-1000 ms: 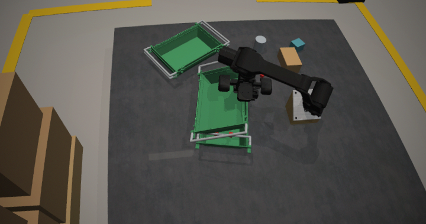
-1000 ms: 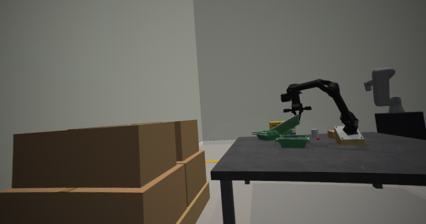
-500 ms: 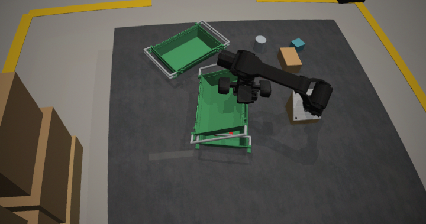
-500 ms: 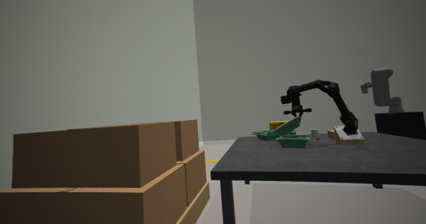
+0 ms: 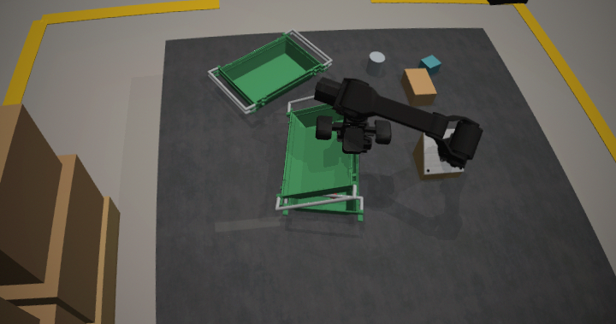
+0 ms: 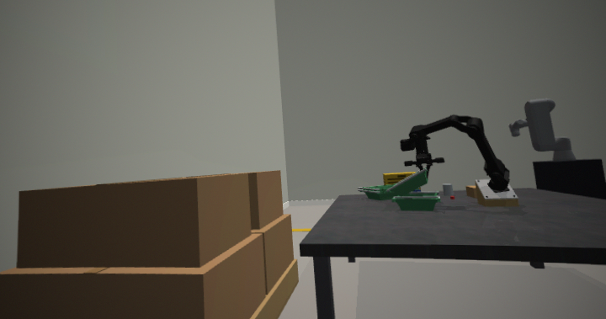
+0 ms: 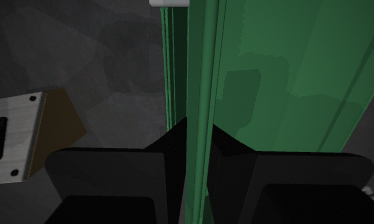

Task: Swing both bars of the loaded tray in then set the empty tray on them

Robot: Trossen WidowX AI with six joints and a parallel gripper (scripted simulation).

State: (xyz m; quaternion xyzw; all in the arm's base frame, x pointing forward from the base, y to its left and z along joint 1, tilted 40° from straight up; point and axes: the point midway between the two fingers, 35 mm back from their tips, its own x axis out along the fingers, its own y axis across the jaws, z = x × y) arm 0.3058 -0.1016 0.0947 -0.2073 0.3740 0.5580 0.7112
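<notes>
Top view: empty tray [image 5: 301, 166] [image 6: 408, 183] [image 7: 309, 100] gripped but unseated.
My claw [image 5: 354, 139] [image 6: 424, 170] [image 7: 194, 122] is nearly shut, pinching its rim, tilted over the loaded tray [image 5: 323, 209] [image 6: 417, 203] [image 7: 179, 65]. The near bar [image 5: 361, 203] looks swung in; the other I can't judge. Levelling, seating and release remain.

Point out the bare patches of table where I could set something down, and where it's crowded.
Bare: the near stretch below the tilted green tray in the top view; also the strip along the table's left edge. Crowded: around the gripper, where the tilted tray overhangs the lower tray.
</notes>
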